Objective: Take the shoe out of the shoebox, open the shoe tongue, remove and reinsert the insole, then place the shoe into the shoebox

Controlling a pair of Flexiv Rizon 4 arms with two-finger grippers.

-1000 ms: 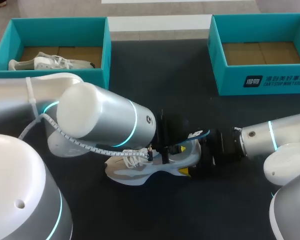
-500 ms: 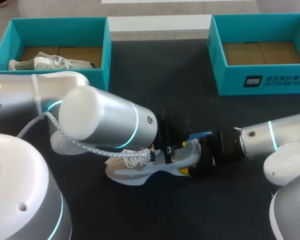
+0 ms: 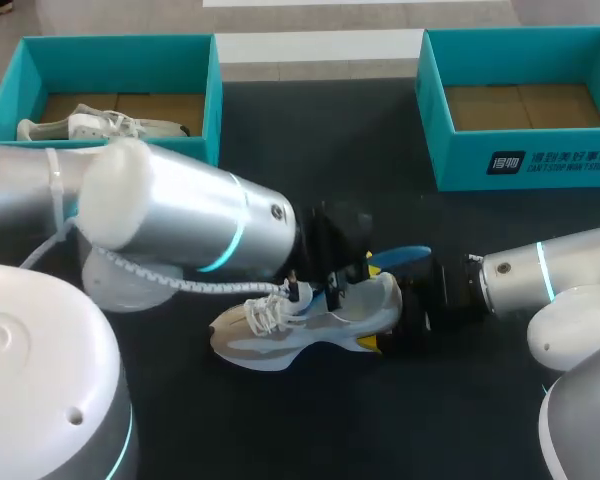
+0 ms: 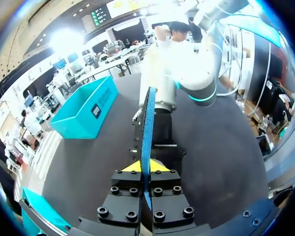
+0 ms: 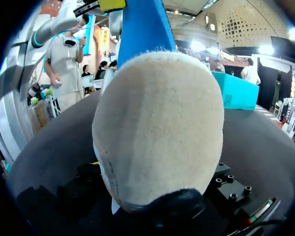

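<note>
Shoe (image 3: 310, 320) at mid-table on the dark matte table (image 3: 330, 180), well apart from both boxes: a grey-and-white trainer with a chunky sculpted sole, loose white laces (image 3: 265, 315) bunched toward the toe, and a rounded, suede-like cream heel (image 5: 157, 128) that fills my right wrist view. My right gripper (image 3: 388, 322) is clamped on that heel, one yellow tip pressed against the near side of the sole. A thin, flat blue insole (image 3: 402, 257) rises from the collar and arches back over the heel. My left gripper (image 4: 146, 169) pinches it tight, and its blade-thin edge runs straight out between the black finger blocks in the left wrist view. My left arm (image 3: 180, 225), a fat silver tube with a glowing cyan ring and a spiral-wrapped white cable (image 3: 170, 285), crosses low and hides the table just behind the shoe's toe. Behind, the left shoebox (image 3: 212, 90), teal card with a brown floor, holds a second shoe (image 3: 100, 125), white and laced. The right shoebox (image 3: 520, 160), the same teal, shows its brown cardboard floor.
</note>
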